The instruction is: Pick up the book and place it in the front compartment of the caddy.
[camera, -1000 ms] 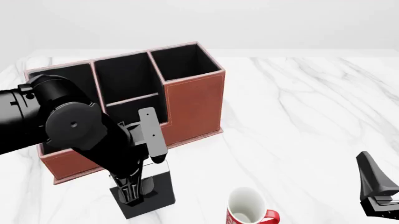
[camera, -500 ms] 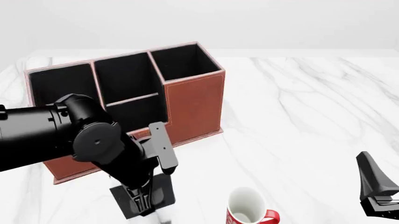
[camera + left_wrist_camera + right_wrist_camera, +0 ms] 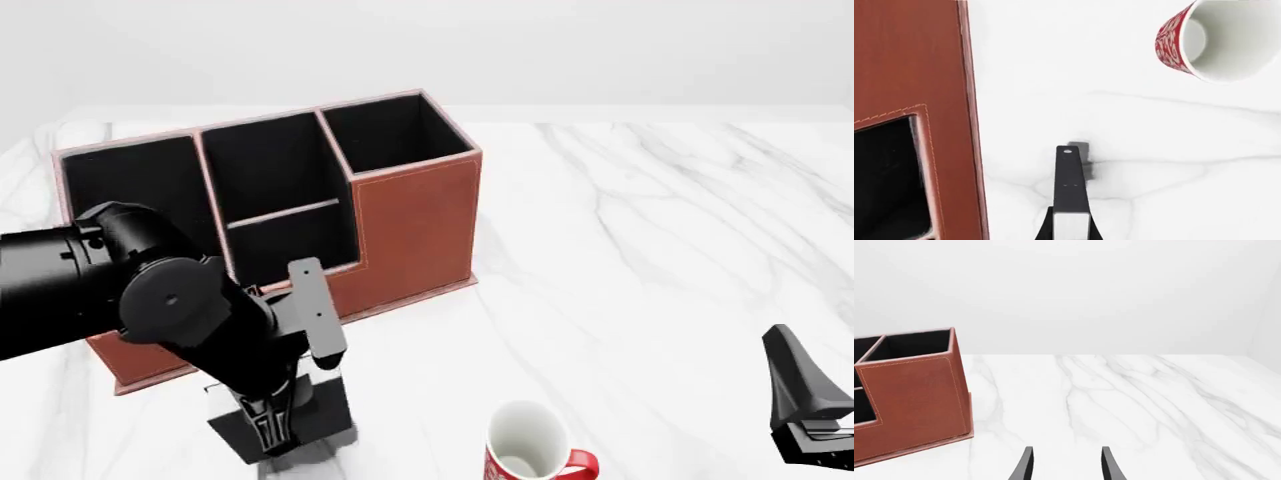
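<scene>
**Book held at the left hand, just in front of the caddy**

The book (image 3: 287, 425) sits low at the near edge of the front view, a dark slab mostly covered by the left hand (image 3: 274, 432), which points straight down at it. Black fingers (image 3: 271, 425) lie against the cover, but the arm's bulk hides the contact, so whether the hand is closed on the book cannot be told. In the left wrist view a thin black slab with a pale end (image 3: 1071, 192) runs out from the camera over the white marble; it cannot be told whether this is a finger or the book's edge.

Just beyond the hand stands the caddy (image 3: 414, 225), reddish-brown with pale stitching and black lining. Its low stepped front lies close behind the left arm, and its three taller rear boxes rise behind that. The left wrist view shows the caddy's brown wall (image 3: 914, 60) running beside the black slab, with one black-lined opening at the side.

A red-and-white mug (image 3: 531, 455) stands upright on the table (image 3: 641, 230), to the right of the book and apart from it.

The right hand (image 3: 1066, 465) waits well off to the right, low over bare marble. Its two dark fingers (image 3: 1025, 467) are spread apart with nothing between them.
</scene>
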Controlling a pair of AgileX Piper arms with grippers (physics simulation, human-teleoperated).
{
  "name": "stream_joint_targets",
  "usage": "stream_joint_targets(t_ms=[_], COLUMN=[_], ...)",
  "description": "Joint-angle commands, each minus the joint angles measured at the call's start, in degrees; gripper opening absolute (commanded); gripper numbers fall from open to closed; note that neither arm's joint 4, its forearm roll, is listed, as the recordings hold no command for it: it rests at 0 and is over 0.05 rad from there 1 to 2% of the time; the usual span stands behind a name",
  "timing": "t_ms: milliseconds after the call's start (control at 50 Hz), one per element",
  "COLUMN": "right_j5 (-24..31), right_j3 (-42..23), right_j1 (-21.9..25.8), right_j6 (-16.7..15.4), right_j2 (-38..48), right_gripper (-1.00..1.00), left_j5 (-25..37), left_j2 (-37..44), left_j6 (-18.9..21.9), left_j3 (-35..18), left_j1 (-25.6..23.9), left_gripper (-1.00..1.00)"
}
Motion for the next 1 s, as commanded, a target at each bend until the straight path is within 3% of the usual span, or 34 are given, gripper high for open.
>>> stream_joint_targets(t_ms=[20, 60, 140, 320, 780, 1000], right_j5=[-0.1, -0.1, -0.1, -0.1, -0.1, -0.1], right_j3=[0.0, 0.0, 0.0, 0.0, 0.0, 0.0], right_j1=[0.0, 0.0, 0.0, 0.0, 0.0, 0.0], right_j6=[0.0, 0.0, 0.0, 0.0, 0.0, 0.0], right_j2=[0.0, 0.0, 0.0, 0.0, 0.0, 0.0], right_gripper=[1.00, 1.00, 1.00, 1.00, 1.00, 1.00], left_j5=[3.9, 4.0, 8.2, 12.4, 18.9, 20.1], left_j2=[-9.5, -9.6, -14.2, -16.3, -10.3, -8.7], left_j6=[13.4, 13.4, 17.9, 19.8, 21.3, 23.2], left_j3=[-0.2, -0.2, -1.7, -5.6, -22.4, -27.1], left_j1=[8.5, 8.6, 11.1, 12.1, 13.1, 15.5], left_gripper=[-1.00, -1.00, -1.00, -1.00, -1.00, -1.00])
